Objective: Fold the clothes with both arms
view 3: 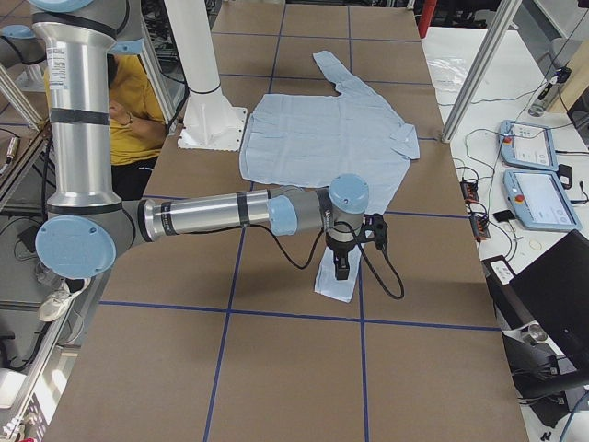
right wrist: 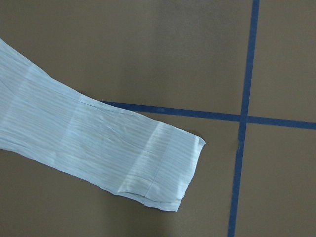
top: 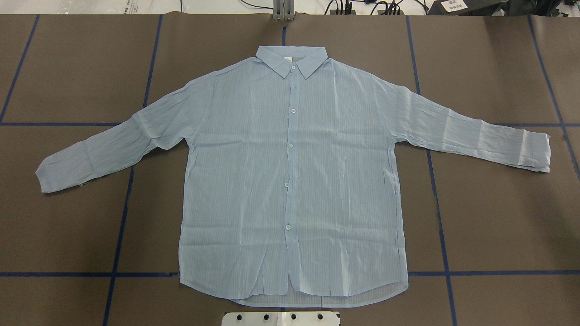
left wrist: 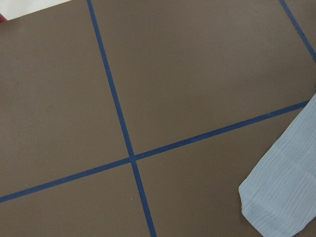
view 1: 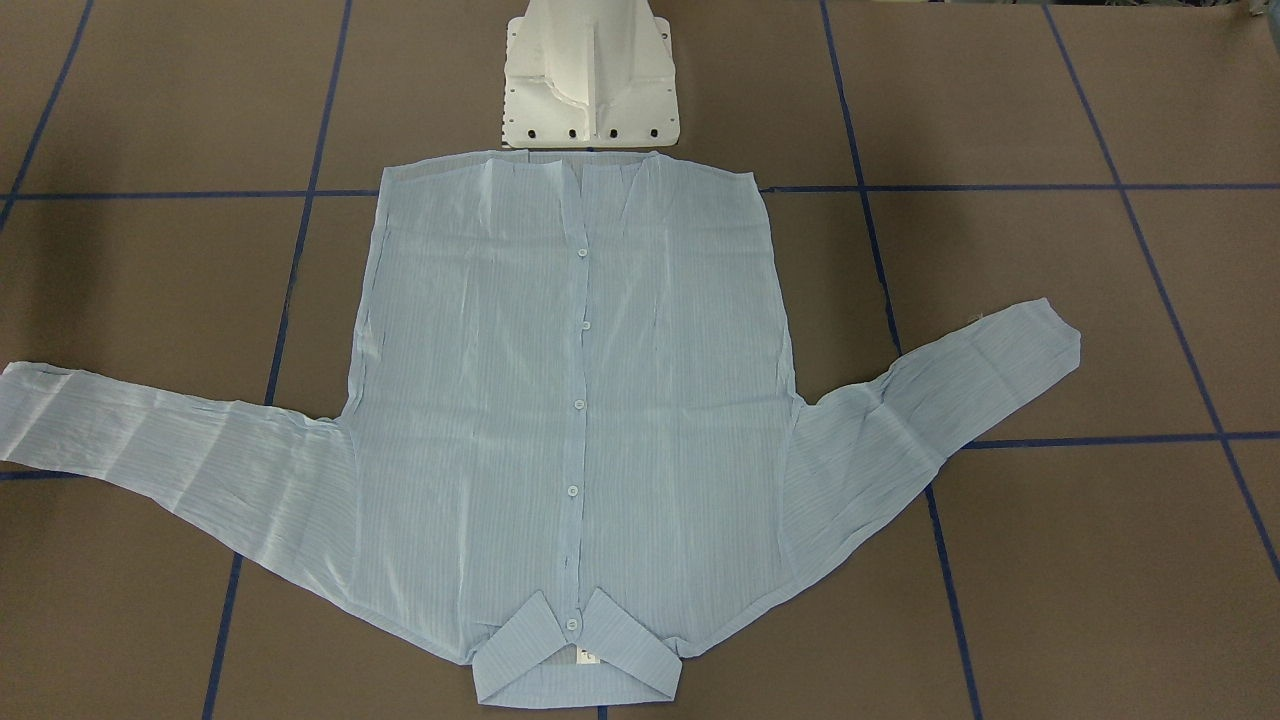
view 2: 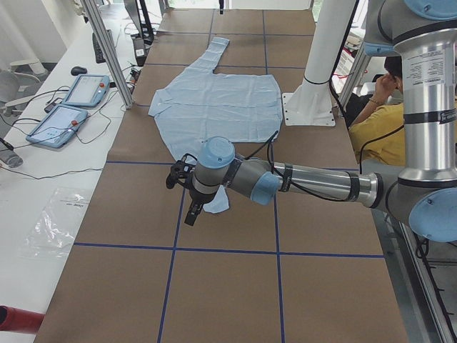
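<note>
Pale-blue thin cloth lies spread on the brown surface (top: pixel 498 217). The shirt (top: pixel 290 181) is flat, buttoned and front side up, in the middle between the blue tape lines. Seen from behind the robot, its collar (top: pixel 292 61) points to 12 o'clock. The hem lies at 6 o'clock, just beside the white pedestal (view 1: pixel 590 80). The left sleeve (top: pixel 90 156) runs out toward 8 o'clock and the right sleeve (top: pixel 476 131) toward 4 o'clock.

I think it is laid so open in order that each arm has one sleeve on its own side. The left arm (view 2: pixel 321 182) hovers high over the end of the left sleeve, and the right arm (view 3: pixel 212 214) does the same over the right cuff (right wrist: pixel 163 168). Probably the cuffs are to be taken first. Whether the jaws are wide or narrow I cannot tell for either arm, because only the side views show them.

Folding is not yet begun. Nothing here serves as a container; the shirt rests directly on the surface.
</note>
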Action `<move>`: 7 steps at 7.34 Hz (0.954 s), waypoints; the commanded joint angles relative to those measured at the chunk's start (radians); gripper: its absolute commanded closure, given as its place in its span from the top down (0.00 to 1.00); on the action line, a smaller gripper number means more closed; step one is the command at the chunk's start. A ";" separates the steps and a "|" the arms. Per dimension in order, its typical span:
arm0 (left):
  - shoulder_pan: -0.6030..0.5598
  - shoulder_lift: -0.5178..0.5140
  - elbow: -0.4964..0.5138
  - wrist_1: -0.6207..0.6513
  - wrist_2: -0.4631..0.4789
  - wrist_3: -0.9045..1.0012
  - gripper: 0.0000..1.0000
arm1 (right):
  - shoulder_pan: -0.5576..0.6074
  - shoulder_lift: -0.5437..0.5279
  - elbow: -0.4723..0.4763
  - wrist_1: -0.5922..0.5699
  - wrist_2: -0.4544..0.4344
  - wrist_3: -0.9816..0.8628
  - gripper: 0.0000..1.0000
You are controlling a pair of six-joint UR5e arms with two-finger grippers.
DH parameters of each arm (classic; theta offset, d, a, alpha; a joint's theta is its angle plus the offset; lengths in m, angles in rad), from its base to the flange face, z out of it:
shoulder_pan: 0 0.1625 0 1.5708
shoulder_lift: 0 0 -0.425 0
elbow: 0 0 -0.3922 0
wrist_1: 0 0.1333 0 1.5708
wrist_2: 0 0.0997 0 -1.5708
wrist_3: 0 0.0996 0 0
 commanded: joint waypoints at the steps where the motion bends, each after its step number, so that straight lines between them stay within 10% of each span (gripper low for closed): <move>1: 0.000 0.004 -0.007 -0.010 0.002 0.009 1.00 | 0.013 -0.030 -0.007 0.005 -0.001 0.005 1.00; 7: 0.001 0.015 -0.027 -0.013 -0.004 0.001 1.00 | -0.008 -0.020 -0.033 0.006 0.006 0.039 1.00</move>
